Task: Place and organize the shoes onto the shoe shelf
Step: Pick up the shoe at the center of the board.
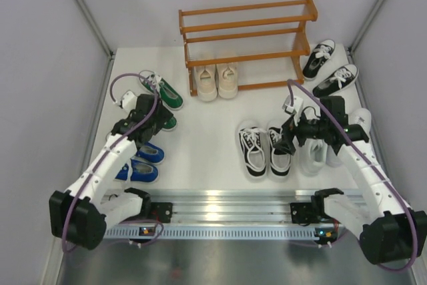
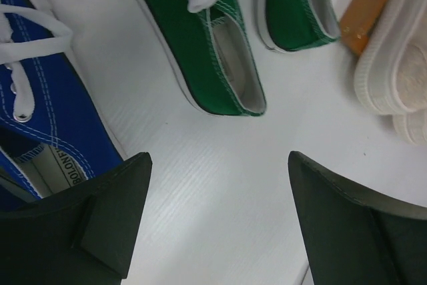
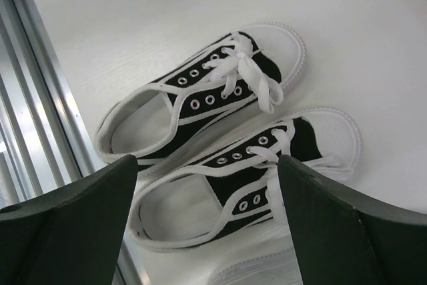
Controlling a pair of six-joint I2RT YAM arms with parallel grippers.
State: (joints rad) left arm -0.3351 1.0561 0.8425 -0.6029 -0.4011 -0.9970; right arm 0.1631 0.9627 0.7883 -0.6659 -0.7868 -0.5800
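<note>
On the white bench (image 1: 207, 131), the left arm (image 1: 100, 165) reaches over the left-hand rows of lace-up sneakers. Its jaws are released and spread wide. In the left wrist view the dark fingers (image 2: 100, 225) frame only bare bench and hold nothing.

A pair of blue canvas sneakers with white laces (image 1: 143, 161) lies beside that arm, near the front edge. Just beyond them is a pair of green canvas sneakers (image 1: 163, 91). One of the green pair lies clear towards the back-left, and the other is partly hidden under the wrist. From the wrist camera, a green sneaker (image 2: 213, 51) sits just ahead of the open jaws and a blue one (image 2: 47, 111) lies at the left.

The orange-brown wooden shoe shelf (image 1: 247, 31), three stepped tiers of horizontal bars, stands at the back centre. The only shoes on it are a pair of beige sneakers (image 1: 217, 79), side by side at the left end of its lowest tier.

In front of the shelf, to the right of centre, a pair of black sneakers with white laces and soles (image 1: 253, 150) lies on the bench. The right arm (image 1: 367, 165) hangs over the right-hand shoe of this pair. Its jaws are also released, and the fingers (image 3: 353, 231) stand well apart above the black pair (image 3: 220, 145) without gripping anything.

An all-white pair (image 1: 313, 158) lies just to the right, partly under that arm. A second black-and-white pair (image 1: 327, 68) rests on the bench beside the shelf's right end.
</note>
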